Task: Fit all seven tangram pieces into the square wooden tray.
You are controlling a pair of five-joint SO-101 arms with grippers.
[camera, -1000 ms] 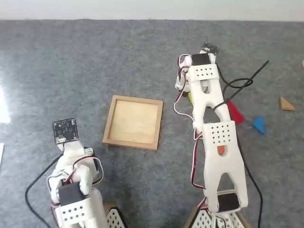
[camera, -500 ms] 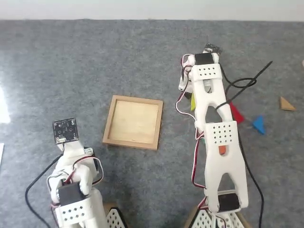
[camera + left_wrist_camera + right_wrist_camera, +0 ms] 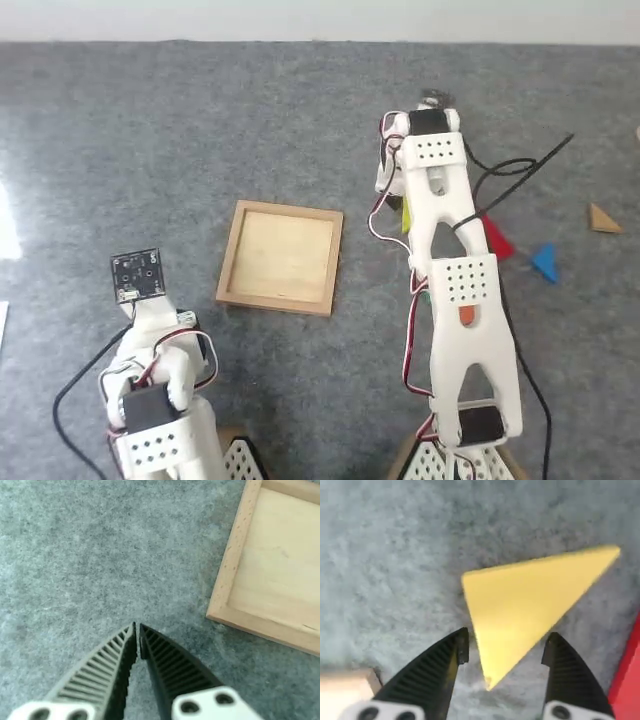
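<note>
The square wooden tray (image 3: 280,257) lies empty on the grey carpet; its corner (image 3: 260,575) fills one side of the left wrist view. My left gripper (image 3: 136,630) is shut with nothing in it, over bare carpet just off that corner. My right gripper (image 3: 505,647) is open, its fingers straddling one corner of a yellow triangle (image 3: 530,607) that lies flat. From above, that arm (image 3: 432,180) covers most of the yellow piece (image 3: 406,217). A red triangle (image 3: 494,238), a blue triangle (image 3: 545,262) and an orange triangle (image 3: 601,218) lie to the right.
A black cable (image 3: 515,175) loops off the right arm over the carpet near the red piece. The left arm's base (image 3: 150,400) sits folded at the front left. Open carpet stretches behind and left of the tray.
The right arm has stretched slightly farther from its base, bringing its gripper over the yellow triangle. The left arm and the tray have not moved.
</note>
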